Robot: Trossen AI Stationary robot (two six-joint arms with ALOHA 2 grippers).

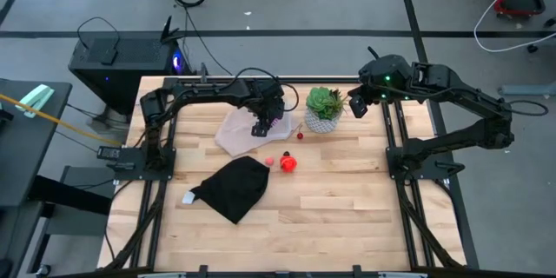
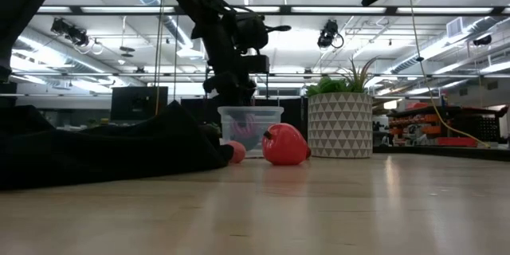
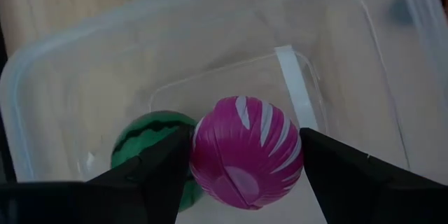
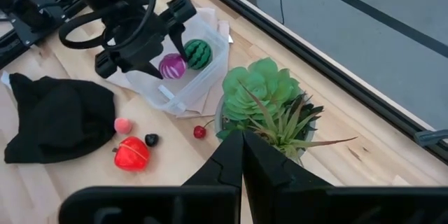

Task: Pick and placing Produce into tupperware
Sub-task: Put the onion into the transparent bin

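The clear tupperware (image 1: 271, 125) stands on a pale pinkish sheet (image 1: 233, 132) near the far edge. My left gripper (image 3: 245, 140) reaches down into it, shut on the magenta-purple piece (image 3: 241, 150). The green striped ball (image 3: 143, 140) lies on the tub floor beside it. On the bare wood nearer the front lie the red-orange piece (image 1: 287, 163), a pink bit (image 1: 269, 162), a small red bit (image 1: 300, 135) and a tiny dark bit (image 4: 151, 139). My right gripper (image 4: 243, 143) hovers shut above the succulent (image 1: 324, 102), touching nothing. My left gripper pinches the magenta-purple piece at its two opposite sides (image 3: 199, 155), one finger (image 3: 157, 171) on each side. The fingers come from above, pointing down into the tupperware (image 4: 183, 77). The piece sits inside the tub walls next to the green ball; whether it rests on the floor I cannot tell.
A crumpled black cloth (image 1: 233, 187) lies left of centre, close to the pink bit. The succulent in its white patterned pot (image 2: 340, 125) stands just right of the tub. Open wood stretches across the near half and the right side of the table (image 1: 347, 217).
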